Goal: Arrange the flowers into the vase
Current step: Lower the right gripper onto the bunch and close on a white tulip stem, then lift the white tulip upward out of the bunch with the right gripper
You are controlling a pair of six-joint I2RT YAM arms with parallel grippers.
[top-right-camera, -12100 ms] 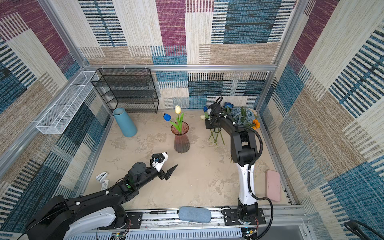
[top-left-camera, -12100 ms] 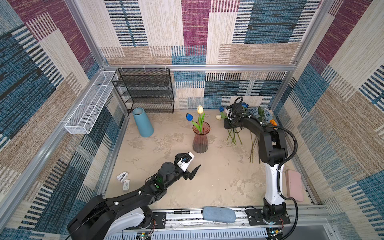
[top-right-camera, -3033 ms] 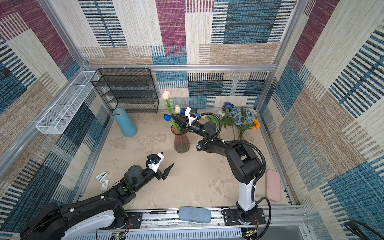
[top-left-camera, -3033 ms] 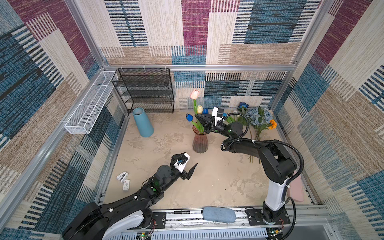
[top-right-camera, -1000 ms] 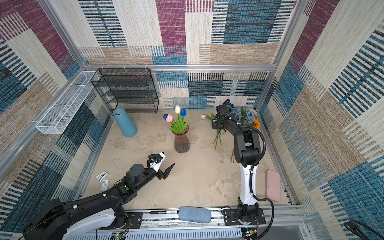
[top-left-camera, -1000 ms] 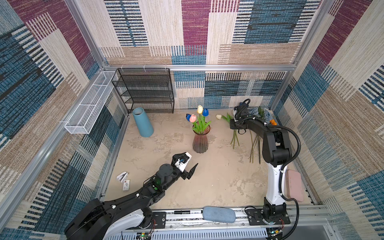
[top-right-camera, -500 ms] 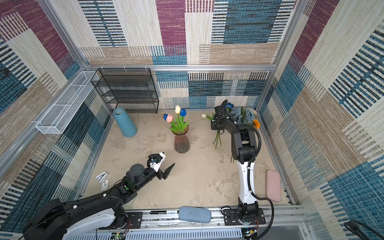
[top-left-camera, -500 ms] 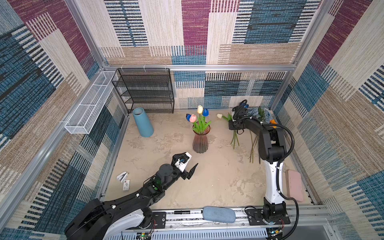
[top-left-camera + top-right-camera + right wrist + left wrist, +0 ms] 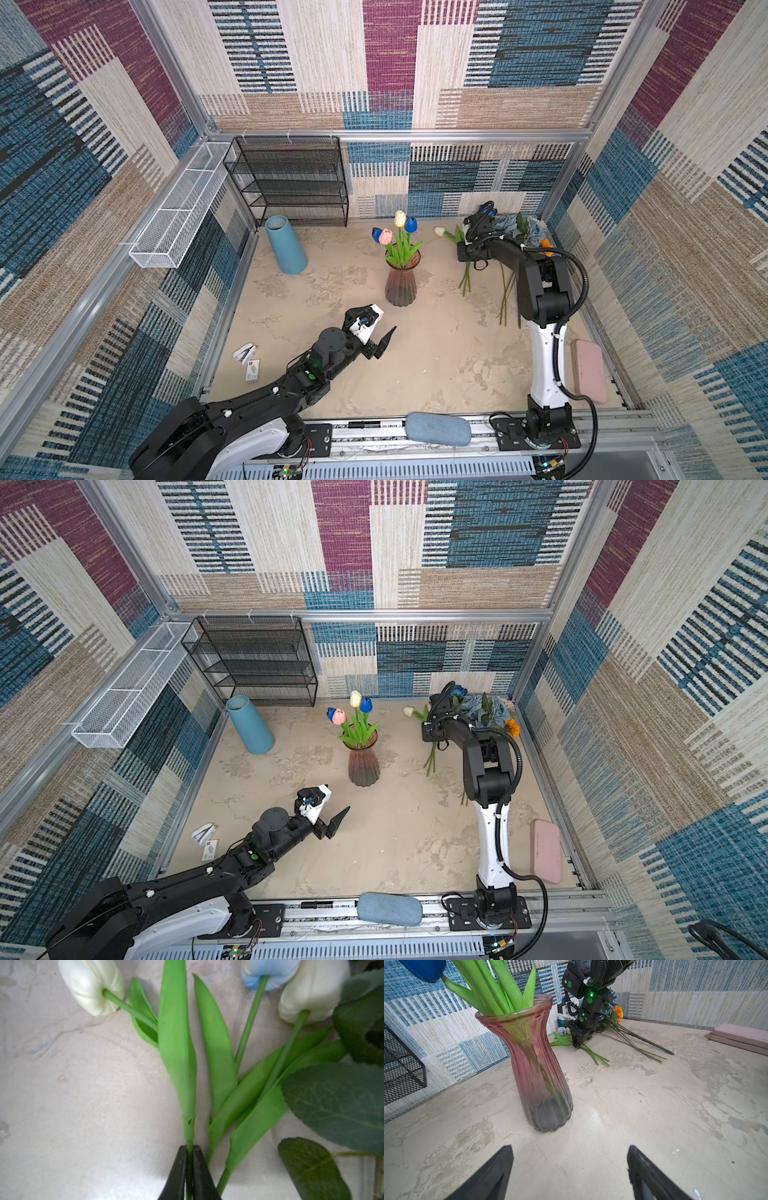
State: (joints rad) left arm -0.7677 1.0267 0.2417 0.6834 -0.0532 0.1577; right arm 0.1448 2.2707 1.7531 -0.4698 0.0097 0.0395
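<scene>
Your right fingers (image 9: 178, 1174) pinch the stem of the white tulip (image 9: 91, 987), left fingers (image 9: 492, 1174) spread empty: lift straight up, clear of the neighbouring tulips (image 9: 311, 991), before swinging to the glass vase (image 9: 400, 286).

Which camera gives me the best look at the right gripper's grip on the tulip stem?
The right wrist view: the right gripper sits close up, its jaws shut on the tulip stem. The left wrist view shows it small and distant, contact unclear. In both top views the arm itself hides the grip.

Patchwork woven walls (image 9: 390, 62), beige floor (image 9: 436, 353), black shelf (image 9: 291, 183)
</scene>
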